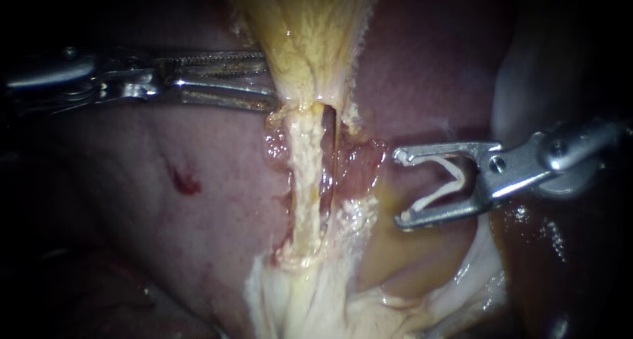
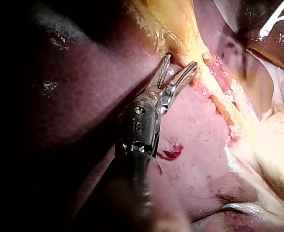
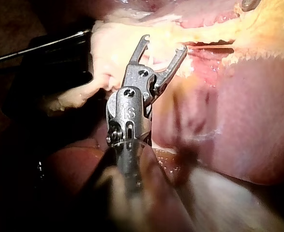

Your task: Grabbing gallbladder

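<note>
The yellowish gallbladder (image 1: pixel 306 42) hangs down from above and narrows to a neck. From there a pale tube (image 1: pixel 304 181) runs down over the liver (image 1: pixel 132 200). My left instrument (image 1: pixel 269 82) comes in level, its jaws open, their tips at the left edge of the gallbladder's neck and nothing between them. The left wrist view shows the same left instrument (image 2: pixel 181 62), its tips against the yellow gallbladder (image 2: pixel 173 24). My right instrument (image 1: pixel 401 187) stands right of the tube, clear of tissue. Its jaws are wide apart with a white clip (image 1: pixel 448 184) seated between them, touching both.
A small red spot (image 1: pixel 184 181) marks the liver left of the tube. Raw reddish tissue (image 1: pixel 359 161) lies just right of the tube. Pale fatty tissue (image 1: pixel 310 299) spreads below. In the right wrist view my right instrument (image 3: pixel 163 43) points at this pale tissue (image 3: pixel 110 43).
</note>
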You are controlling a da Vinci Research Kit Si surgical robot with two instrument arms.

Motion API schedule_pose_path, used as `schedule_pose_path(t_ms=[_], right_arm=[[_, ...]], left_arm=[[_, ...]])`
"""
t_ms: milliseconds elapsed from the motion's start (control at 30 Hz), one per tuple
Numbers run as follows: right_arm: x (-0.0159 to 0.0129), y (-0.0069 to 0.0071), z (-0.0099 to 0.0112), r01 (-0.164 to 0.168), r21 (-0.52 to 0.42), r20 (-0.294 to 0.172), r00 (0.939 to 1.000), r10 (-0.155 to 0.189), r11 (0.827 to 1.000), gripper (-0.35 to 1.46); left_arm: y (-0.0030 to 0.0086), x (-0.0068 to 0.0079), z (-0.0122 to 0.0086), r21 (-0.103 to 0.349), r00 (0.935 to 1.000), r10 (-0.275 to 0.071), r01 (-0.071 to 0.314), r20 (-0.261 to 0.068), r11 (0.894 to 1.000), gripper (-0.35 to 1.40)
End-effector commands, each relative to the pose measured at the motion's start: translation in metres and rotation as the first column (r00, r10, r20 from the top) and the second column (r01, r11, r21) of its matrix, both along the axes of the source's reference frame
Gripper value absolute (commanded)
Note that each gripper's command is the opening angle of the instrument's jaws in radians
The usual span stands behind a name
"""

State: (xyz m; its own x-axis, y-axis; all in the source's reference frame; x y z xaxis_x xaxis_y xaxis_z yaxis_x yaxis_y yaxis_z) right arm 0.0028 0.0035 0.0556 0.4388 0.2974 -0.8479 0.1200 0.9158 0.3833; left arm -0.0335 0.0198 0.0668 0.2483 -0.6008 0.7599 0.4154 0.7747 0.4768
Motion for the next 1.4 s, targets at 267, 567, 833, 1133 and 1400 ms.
schedule_pose_path(t_ms=[267, 567, 833, 1133, 1400], right_arm=[[0.0, 0.0, 0.0, 0.0, 0.0, 0.0, 1.0, 0.0, 1.0, 0.46], [-0.0001, 0.0, 0.0, 0.001, 0.0, 0.0, 1.0, -0.001, 1.0, 0.46], [-0.0001, 0.0, 0.0, 0.001, 0.0, 0.0, 1.0, -0.001, 1.0, 0.46], [0.0, 0.0, 0.0, 0.0, 0.0, 0.0, 1.0, 0.0, 1.0, 0.46], [0.0, 0.0, 0.0, 0.0, 0.0, 0.0, 1.0, 0.0, 1.0, 0.46]], left_arm=[[-0.0002, 0.0, -0.0002, 0.003, 1.0, 0.006, -0.006, 0.005, 1.0, 0.37], [-0.0021, -0.0006, -0.0009, 0.007, 0.9991, 0.034, -0.035, 0.024, 0.999, 0.44], [-0.0038, -0.0012, -0.0015, 0.006, 0.9982, 0.049, -0.049, 0.033, 0.999, 0.46], [-0.0059, -0.003, -0.0005, -0.003, 0.997, 0.066, -0.066, 0.04, 0.998, 0.46], [-0.0063, -0.0039, 0.0004, -0.005, 0.997, 0.07, -0.069, 0.034, 0.998, 0.44]])
